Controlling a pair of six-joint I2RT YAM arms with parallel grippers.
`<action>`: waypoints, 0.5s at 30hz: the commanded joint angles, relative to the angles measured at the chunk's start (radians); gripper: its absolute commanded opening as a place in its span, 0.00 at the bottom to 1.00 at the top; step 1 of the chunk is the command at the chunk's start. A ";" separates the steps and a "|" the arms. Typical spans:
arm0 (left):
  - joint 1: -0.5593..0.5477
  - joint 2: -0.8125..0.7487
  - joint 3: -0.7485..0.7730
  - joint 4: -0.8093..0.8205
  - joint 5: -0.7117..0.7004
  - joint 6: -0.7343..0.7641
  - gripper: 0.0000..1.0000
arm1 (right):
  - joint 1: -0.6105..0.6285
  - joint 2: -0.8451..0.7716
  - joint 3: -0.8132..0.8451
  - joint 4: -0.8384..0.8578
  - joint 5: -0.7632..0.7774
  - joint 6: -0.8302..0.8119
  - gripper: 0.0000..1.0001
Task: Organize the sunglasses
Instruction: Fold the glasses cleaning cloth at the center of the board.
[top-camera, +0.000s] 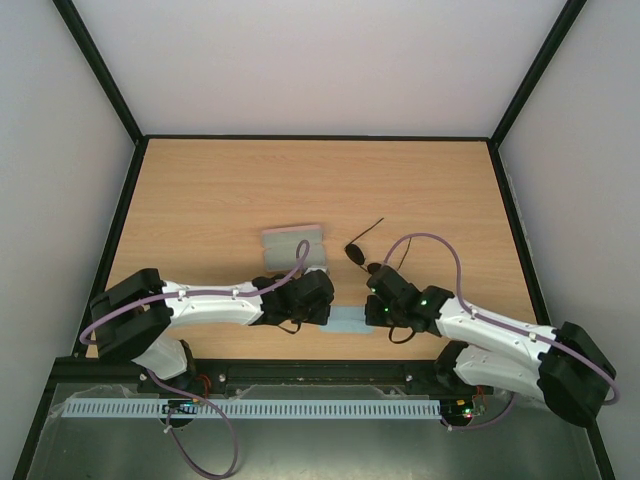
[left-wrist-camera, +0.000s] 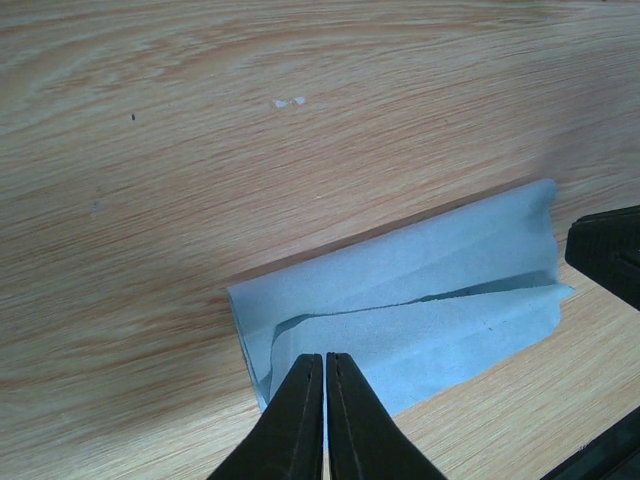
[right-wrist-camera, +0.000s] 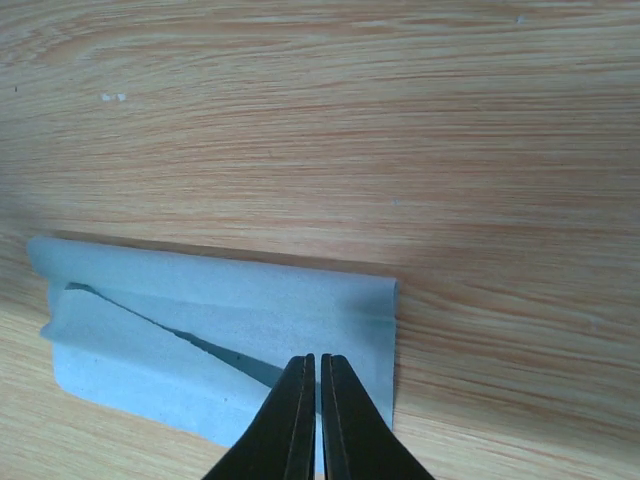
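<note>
Pale wooden tabletop (top-camera: 220, 190), walled in white — near its front edge both arms meet over a light blue folded cloth (left-wrist-camera: 420, 300). Left gripper (left-wrist-camera: 325, 358) and right gripper (right-wrist-camera: 318, 358) each have fingers pressed together, pinching the cloth from opposite ends. Just beyond the right gripper lie the small dark-lensed, wire-armed sunglasses (top-camera: 356, 252) — to their left, apart, a pinkish-grey rectangular case (top-camera: 293, 245).

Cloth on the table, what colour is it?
Light blue cloth, best seen in right wrist view.
</note>
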 joint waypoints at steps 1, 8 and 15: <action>0.003 -0.003 0.012 -0.023 -0.019 0.009 0.05 | 0.007 0.036 0.020 -0.004 0.011 -0.022 0.04; 0.006 -0.015 -0.007 -0.016 -0.019 0.007 0.05 | 0.008 0.046 0.007 0.001 -0.010 -0.027 0.04; 0.008 -0.016 -0.013 -0.011 -0.016 0.006 0.05 | 0.024 0.042 -0.013 -0.002 -0.018 -0.020 0.04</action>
